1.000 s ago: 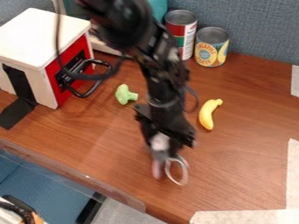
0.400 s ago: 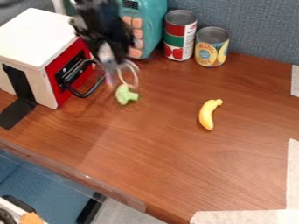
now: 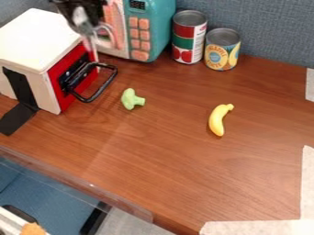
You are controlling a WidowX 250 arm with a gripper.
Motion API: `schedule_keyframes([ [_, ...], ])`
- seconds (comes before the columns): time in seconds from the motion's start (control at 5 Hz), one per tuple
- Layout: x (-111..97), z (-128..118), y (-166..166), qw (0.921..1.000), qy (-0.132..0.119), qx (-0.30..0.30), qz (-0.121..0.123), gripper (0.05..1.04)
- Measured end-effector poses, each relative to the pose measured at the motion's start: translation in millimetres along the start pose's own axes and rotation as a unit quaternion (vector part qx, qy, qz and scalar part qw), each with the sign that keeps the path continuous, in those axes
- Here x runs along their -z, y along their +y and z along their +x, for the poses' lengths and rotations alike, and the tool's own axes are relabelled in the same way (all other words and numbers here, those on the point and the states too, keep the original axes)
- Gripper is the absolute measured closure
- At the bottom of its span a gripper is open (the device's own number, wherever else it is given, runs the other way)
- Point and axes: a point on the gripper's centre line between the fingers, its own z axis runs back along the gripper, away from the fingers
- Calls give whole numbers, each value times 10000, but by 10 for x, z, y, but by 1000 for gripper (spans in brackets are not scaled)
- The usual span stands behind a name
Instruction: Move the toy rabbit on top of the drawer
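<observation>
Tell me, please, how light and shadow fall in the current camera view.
In the camera view, the white box has a brightly lit top, a faint pale sheen lies across the wooden table, and a thin, soft shadow edges the banana on the picture's left.

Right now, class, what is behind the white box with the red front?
Past its far edge, the grey partition shows, and a teal microwave stands toward the right. The box hides anything low behind it.
</observation>
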Motion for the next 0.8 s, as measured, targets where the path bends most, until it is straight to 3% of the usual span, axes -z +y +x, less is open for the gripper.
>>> schedule_keyframes([
  [0.2,-2,92,302,9995,46,-267,144,511],
  [0.4,-6,29,482,9987,134,-347,344,511],
  [0.6,-3,-54,592,9969,374,-371,588,511],
  [0.8,115,-124,743,9901,907,-598,886,511],
])
